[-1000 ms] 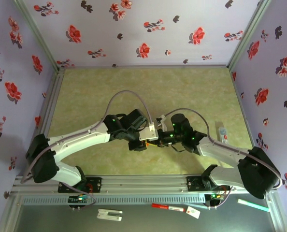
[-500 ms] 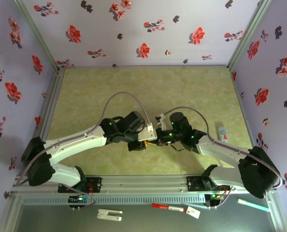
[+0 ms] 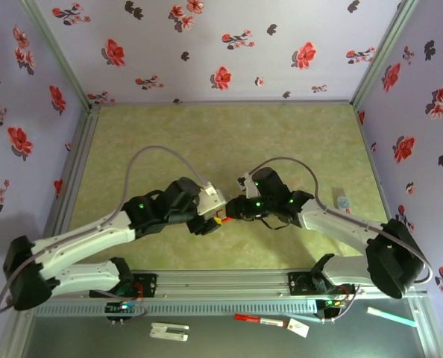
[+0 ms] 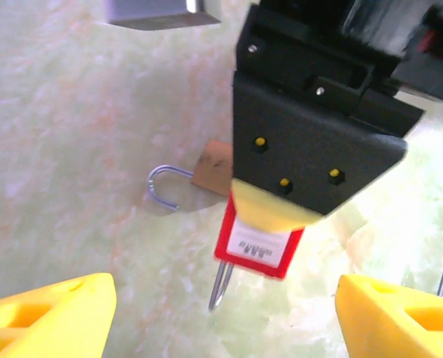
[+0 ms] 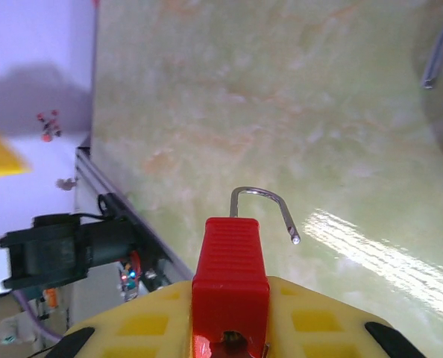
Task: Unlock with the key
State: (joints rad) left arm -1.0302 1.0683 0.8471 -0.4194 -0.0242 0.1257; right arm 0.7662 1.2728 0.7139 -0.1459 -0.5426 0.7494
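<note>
My right gripper (image 5: 229, 321) is shut on a red padlock (image 5: 229, 268), gripping its body between yellow pads. The steel shackle (image 5: 265, 207) stands swung open, its free end clear of the body. In the left wrist view the same padlock (image 4: 255, 246) hangs from the right gripper's black finger, shackle (image 4: 221, 285) pointing down over the table. Beyond it a second padlock with a brown body (image 4: 212, 168) lies on the table; its steel shackle is open. My left gripper (image 4: 221, 321) is open, holds nothing, and faces the padlock (image 3: 220, 220) at a short distance.
The floor is a pale green marbled table (image 3: 229, 142) enclosed by flowered walls. A small blue and white item (image 3: 343, 202) lies near the right wall. A red and white pen (image 3: 260, 321) and a white piece (image 3: 169, 330) rest on the front ledge.
My left gripper has opened and drawn back to the left. The right gripper has shifted slightly left with the padlock still in it.
</note>
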